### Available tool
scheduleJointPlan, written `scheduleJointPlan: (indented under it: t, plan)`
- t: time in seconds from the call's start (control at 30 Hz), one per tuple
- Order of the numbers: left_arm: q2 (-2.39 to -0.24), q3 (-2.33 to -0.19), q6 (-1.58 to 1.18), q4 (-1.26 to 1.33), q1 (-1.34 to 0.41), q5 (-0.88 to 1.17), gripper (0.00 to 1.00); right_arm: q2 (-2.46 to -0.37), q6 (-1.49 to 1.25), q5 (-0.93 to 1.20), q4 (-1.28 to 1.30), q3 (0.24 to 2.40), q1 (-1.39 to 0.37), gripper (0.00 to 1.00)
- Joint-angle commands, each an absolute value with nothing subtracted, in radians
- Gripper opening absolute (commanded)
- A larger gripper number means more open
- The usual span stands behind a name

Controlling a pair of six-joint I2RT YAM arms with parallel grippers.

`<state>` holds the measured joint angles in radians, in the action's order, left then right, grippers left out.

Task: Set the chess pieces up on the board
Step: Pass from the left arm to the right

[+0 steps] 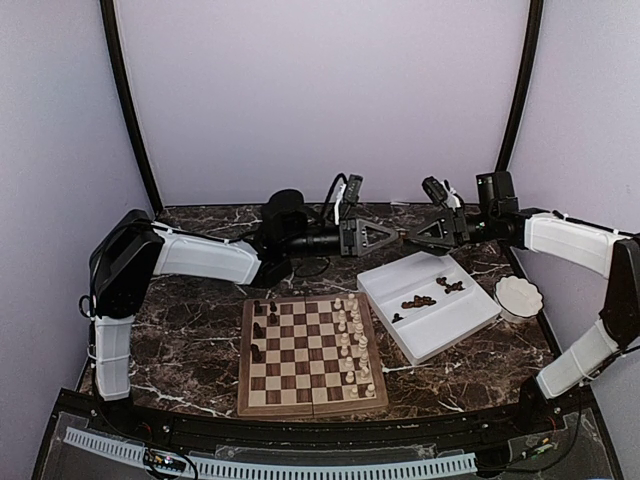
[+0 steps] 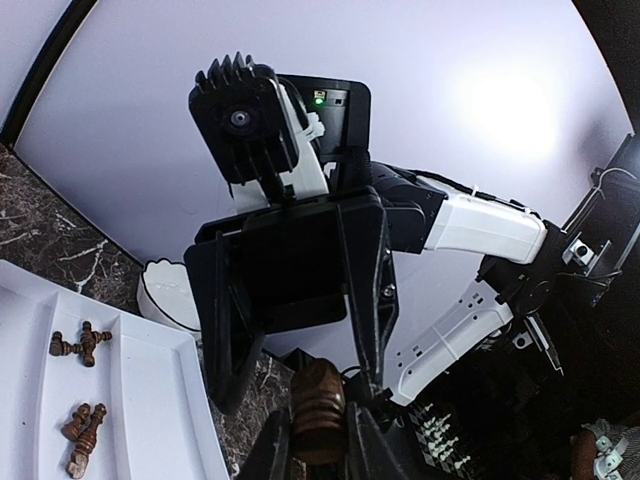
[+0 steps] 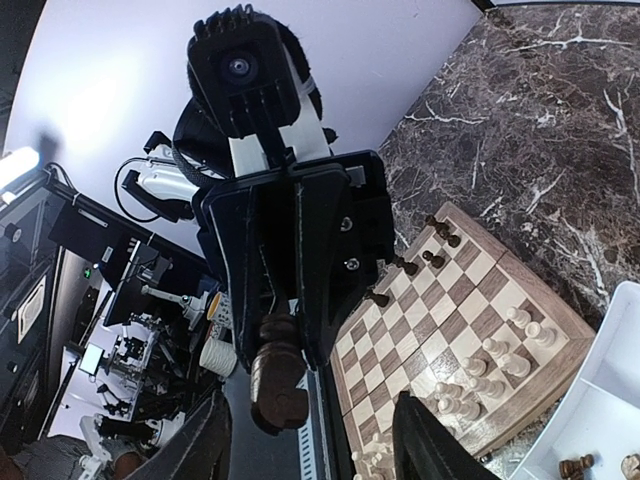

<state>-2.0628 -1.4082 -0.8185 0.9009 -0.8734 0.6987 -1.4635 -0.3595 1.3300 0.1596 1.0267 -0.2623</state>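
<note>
Fingers of the left arm (image 2: pixel 375 455) are clamped on a dark chess piece (image 2: pixel 318 405), shown clearly only by wrist views; right fingers (image 3: pixel 205 445) are parted.

A dark, white-veined marble bench (image 1: pixel 190 340) carries a white divided tray (image 1: pixel 455 325) right of centre. A small white scalloped bowl (image 1: pixel 519 297) sits just beside the tray's right corner. Cream-white chessmen (image 1: pixel 350 335) stand in two rows left of the tray. A black cable (image 1: pixel 312 267) loops near the back, before a pale lilac wall (image 1: pixel 320 90).
</note>
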Motion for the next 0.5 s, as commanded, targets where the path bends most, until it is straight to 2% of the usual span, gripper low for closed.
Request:
scheduleJointPlan:
  t: [0.0,0.27,0.47]
  plan:
    - [-2.043,-1.443,-0.812,0.941,-0.879,0.705,0.05,-1.471,-0.389,1.369,0.097,1.047,-0.277,0.53]
    - [-2.063,-1.468,-0.813,0.925,-0.882,0.717,0.05,-1.465,-0.414,1.398,0.057,1.047,-0.288,0.41]
    - [-2.072,-1.48,-0.816,0.915,-0.885,0.727,0.05,-1.467,-0.429,1.401,0.046,1.059,-0.288,0.4]
